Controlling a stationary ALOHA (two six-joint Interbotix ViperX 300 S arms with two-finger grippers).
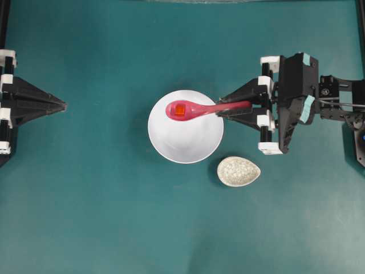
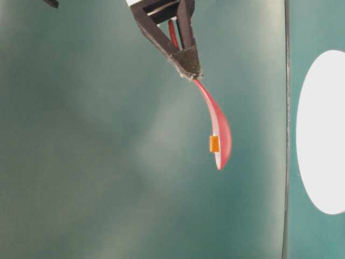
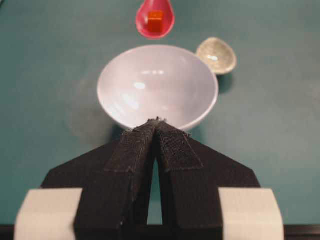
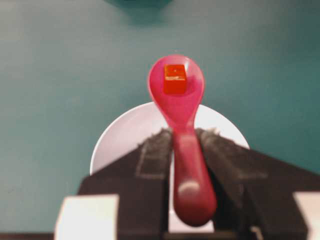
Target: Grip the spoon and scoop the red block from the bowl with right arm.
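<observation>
Red block [image 4: 175, 79] sits in the spoon [image 4: 178, 100] the right gripper [image 4: 182, 137] clamps.

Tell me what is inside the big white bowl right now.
The round white bowl looks empty in the left wrist view. The small red-orange block sits in the glossy pink spoon raised above it. Only the near inner wall stays hidden behind the closed left fingers.

This looks like a robotics lab test bench: a plain teal counter [image 1: 85, 217] with two black robot arms fixed at its opposite edges, and only a few staged props, a white bowl [image 1: 185, 142] and a speckled dish [image 1: 238, 171].
</observation>
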